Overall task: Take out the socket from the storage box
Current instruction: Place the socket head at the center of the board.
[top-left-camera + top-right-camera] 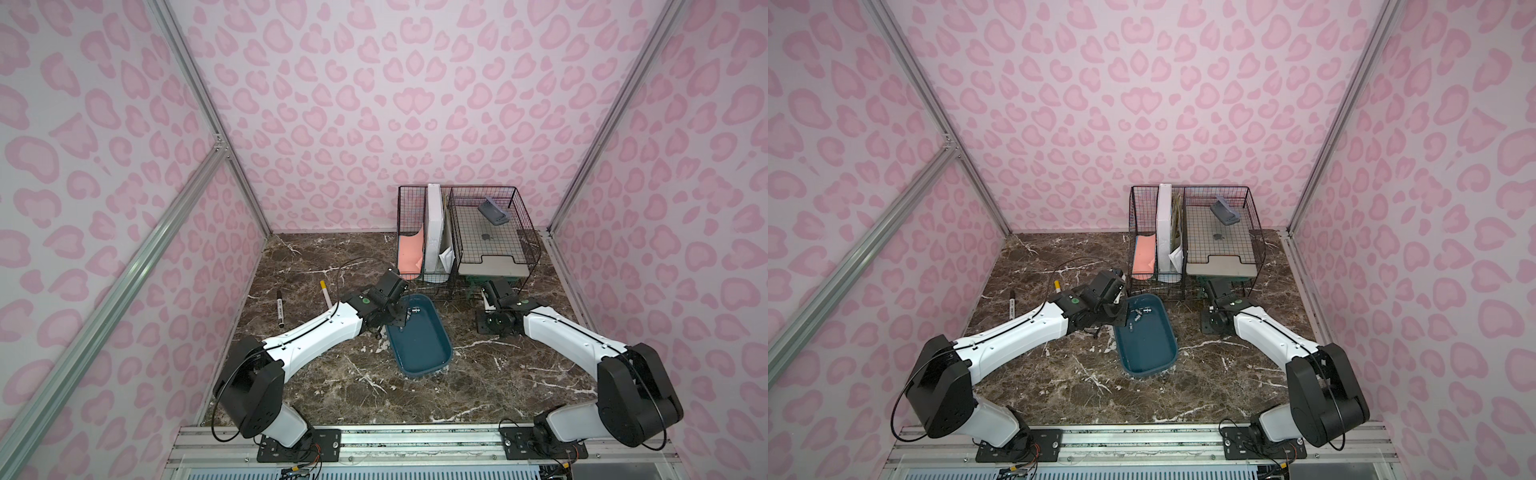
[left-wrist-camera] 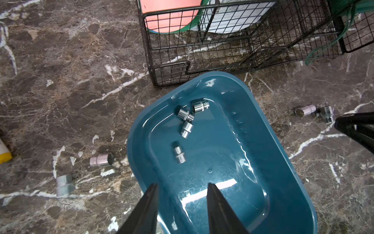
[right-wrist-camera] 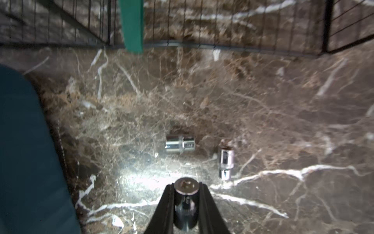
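The dark teal storage box (image 1: 419, 345) lies mid-table in both top views, also storage box (image 1: 1148, 345). Several chrome sockets (image 2: 186, 129) lie at its far end, one socket (image 2: 179, 155) a little apart from them. My left gripper (image 2: 182, 187) is open and empty above the box's left rim, one finger over the rim, the other over the floor of the box. My right gripper (image 3: 186, 185) is shut on a chrome socket (image 3: 185, 200), held low over the marble to the right of the box. Two sockets (image 3: 180, 143) lie on the table just beyond it.
A black wire-mesh organiser (image 1: 465, 232) stands right behind the box. Two more sockets (image 2: 101, 160) lie on the marble left of the box. A black marker (image 1: 280, 307) and a yellow-capped marker (image 1: 325, 293) lie further left.
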